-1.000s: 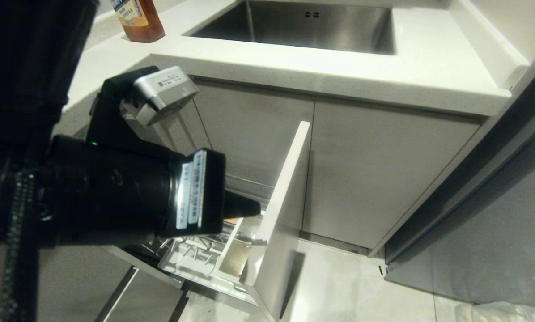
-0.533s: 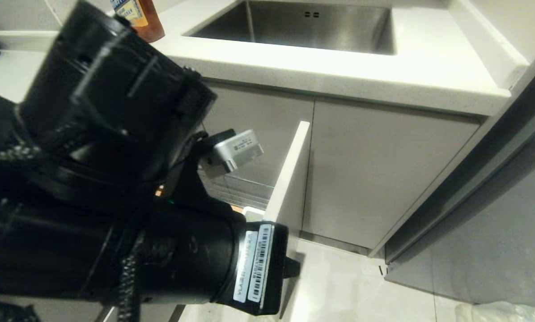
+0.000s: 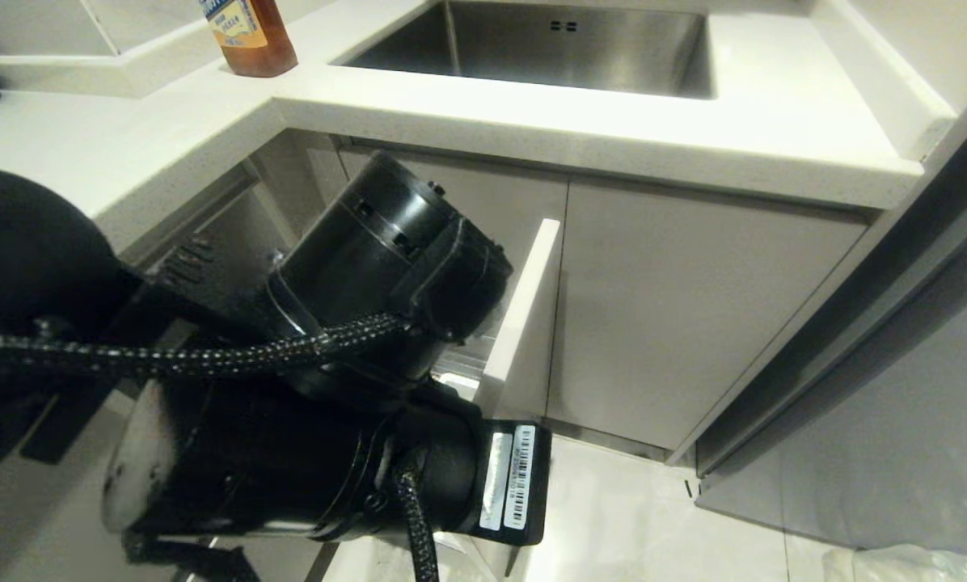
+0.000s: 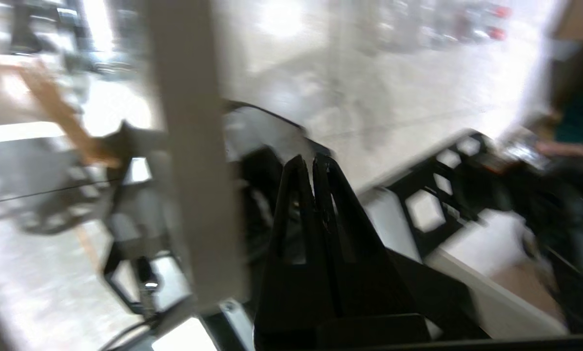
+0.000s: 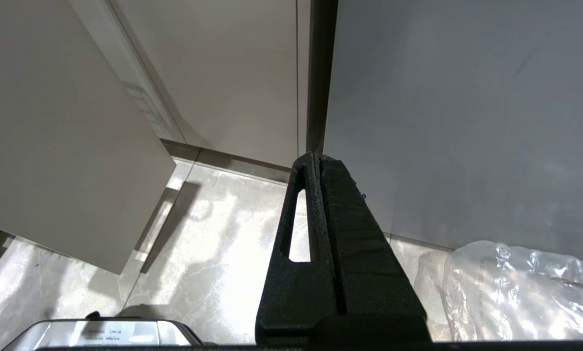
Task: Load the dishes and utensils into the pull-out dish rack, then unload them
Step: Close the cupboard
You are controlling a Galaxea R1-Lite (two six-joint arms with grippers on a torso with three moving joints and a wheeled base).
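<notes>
Plainly risky: left gripper point(image 4: 313, 161) pressed together, empty, low beside front panel point(image 3: 524, 315) of pull-out dish rack point(image 3: 459, 356) at six o'clock below sink point(image 3: 548, 44). Could clip panel edge. Right gripper point(image 5: 318, 158) likewise closed, parked.

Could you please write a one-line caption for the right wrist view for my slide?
Parked right tool, shut and empty, above the tiled floor, facing grey cabinet fronts, crinkled clear plastic beside.

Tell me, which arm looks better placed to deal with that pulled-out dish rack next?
Probably the left: its shut left gripper is right beside the rack's front panel. The right gripper hangs over the floor, facing cabinet doors.
</notes>
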